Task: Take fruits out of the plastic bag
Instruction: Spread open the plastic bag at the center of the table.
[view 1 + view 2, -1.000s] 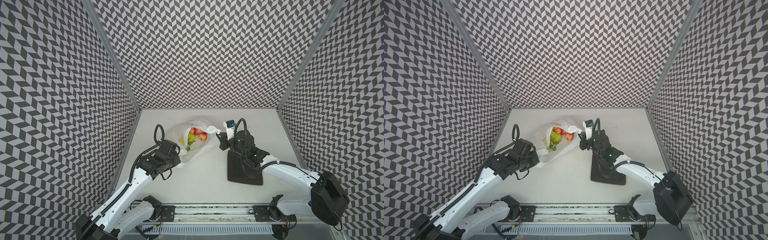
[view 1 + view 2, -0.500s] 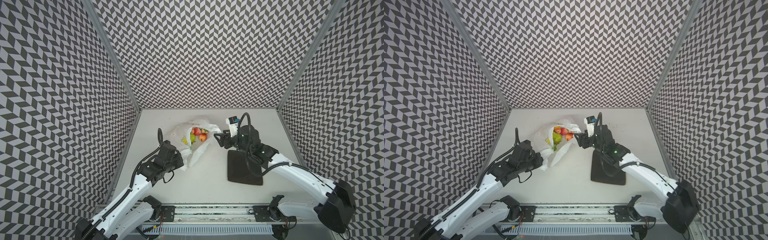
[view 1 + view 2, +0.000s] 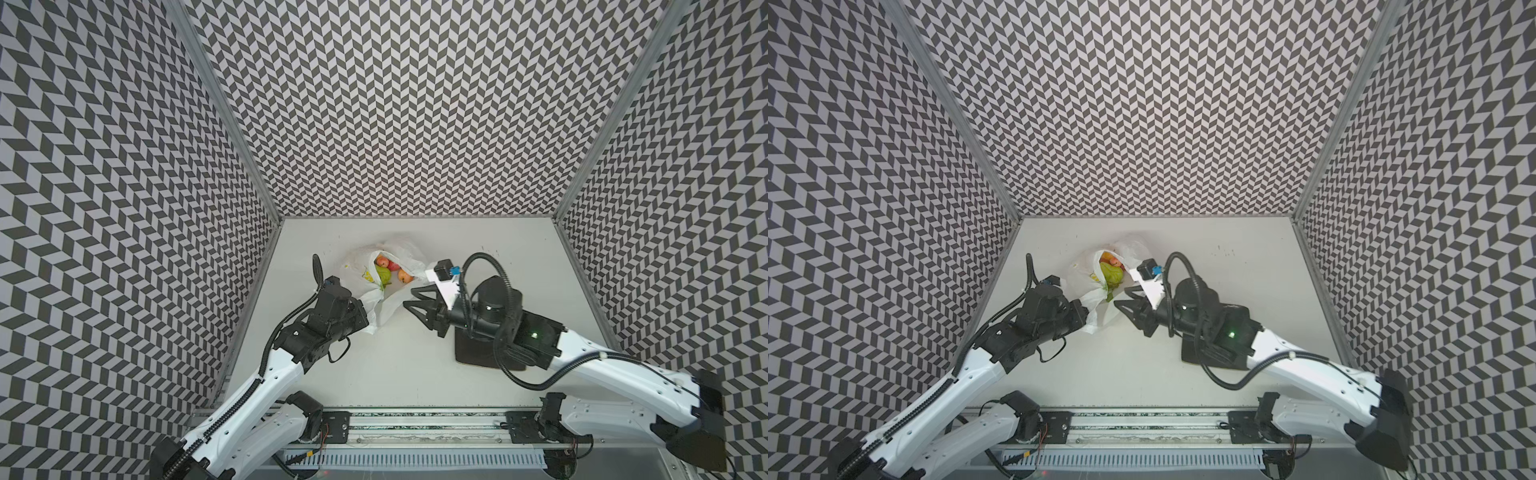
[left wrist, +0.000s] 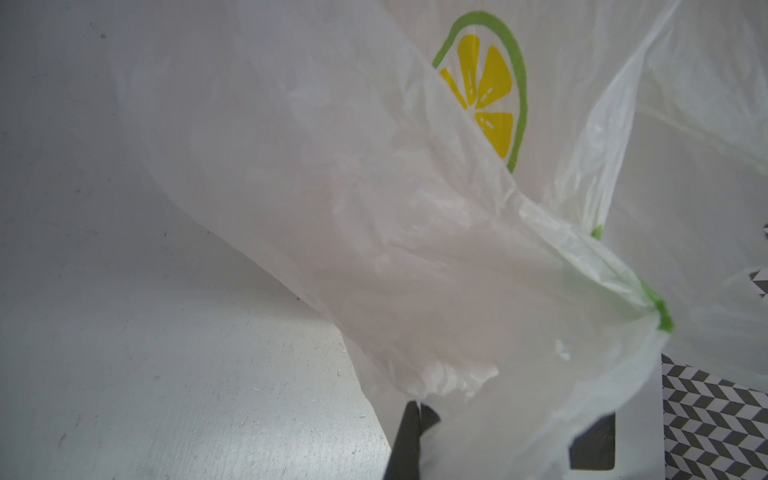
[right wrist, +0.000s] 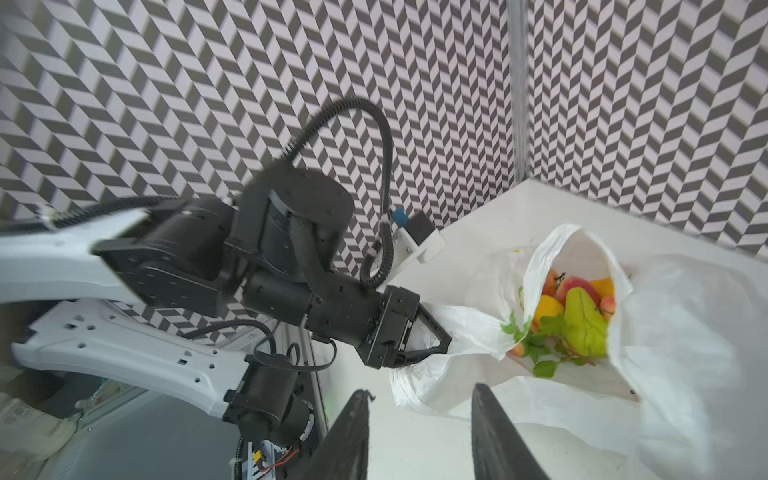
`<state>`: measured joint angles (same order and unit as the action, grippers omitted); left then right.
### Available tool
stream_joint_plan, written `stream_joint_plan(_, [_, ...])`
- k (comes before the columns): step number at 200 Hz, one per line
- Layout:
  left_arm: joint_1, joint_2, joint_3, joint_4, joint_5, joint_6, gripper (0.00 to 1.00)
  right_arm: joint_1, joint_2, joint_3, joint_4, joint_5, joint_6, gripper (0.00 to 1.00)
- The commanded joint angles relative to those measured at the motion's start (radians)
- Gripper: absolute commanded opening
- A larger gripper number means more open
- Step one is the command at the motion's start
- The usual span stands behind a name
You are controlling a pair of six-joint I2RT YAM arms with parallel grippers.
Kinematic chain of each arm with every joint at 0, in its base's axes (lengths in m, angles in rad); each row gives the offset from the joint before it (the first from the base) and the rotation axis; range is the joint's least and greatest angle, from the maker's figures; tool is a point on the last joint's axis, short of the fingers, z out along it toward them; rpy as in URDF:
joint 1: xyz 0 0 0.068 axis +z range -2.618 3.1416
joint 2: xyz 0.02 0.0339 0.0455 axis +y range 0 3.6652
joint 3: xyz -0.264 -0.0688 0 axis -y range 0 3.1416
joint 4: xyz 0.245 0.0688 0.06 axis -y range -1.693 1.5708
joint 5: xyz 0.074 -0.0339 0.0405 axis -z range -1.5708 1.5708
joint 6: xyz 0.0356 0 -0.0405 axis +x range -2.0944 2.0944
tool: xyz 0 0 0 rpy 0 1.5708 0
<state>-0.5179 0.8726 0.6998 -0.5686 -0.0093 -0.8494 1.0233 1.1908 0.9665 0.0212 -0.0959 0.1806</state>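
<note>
Right wrist view shows the right hand point(image 5: 419, 390) has let go of the plastic bag point(image 5: 685, 332) and drawn back, its fingers spread and empty just short of the mouth. The left hand point(image 5: 446, 341) still pinches a handle, propping the bag open on the surface point(image 3: 395, 365). The fruits point(image 5: 582, 320) all lie inside, so a reach in looks next.

The plastic bag point(image 4: 415, 249) is thin, crinkled, translucent white film with a faint sheen; the fruits point(image 5: 582, 320) inside look like smooth, slightly glossy plastic. The surface point(image 4: 145, 374) is matt pale grey, finely scratched. The square plate point(image 3: 473, 353) looks dark and matt
</note>
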Motion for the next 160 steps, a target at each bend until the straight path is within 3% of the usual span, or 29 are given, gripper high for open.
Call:
stream_joint_plan(1, [-0.007,-0.031,0.032,0.013,-0.033,-0.032,0.00,0.028,0.113,0.043,0.169,0.172,0.014,0.36])
stream_joint_plan(24, [-0.007,-0.058,0.052,-0.008,-0.069,-0.054,0.00,0.038,0.254,0.096,0.163,0.420,0.134,0.28])
stream_joint_plan(43, [-0.008,-0.089,0.062,-0.027,-0.100,-0.071,0.00,0.037,0.350,0.121,0.189,0.507,0.166,0.26])
stream_joint_plan(76, [-0.008,-0.140,0.043,-0.019,-0.099,-0.097,0.00,0.038,0.504,0.142,0.307,0.526,0.131,0.29])
stream_joint_plan(98, [-0.010,-0.149,0.038,-0.036,-0.092,-0.099,0.00,0.029,0.593,0.203,0.282,0.564,0.104,0.34])
stream_joint_plan(160, [-0.031,-0.175,0.024,-0.181,-0.107,-0.164,0.00,-0.064,0.678,0.181,0.138,0.426,0.134,0.42])
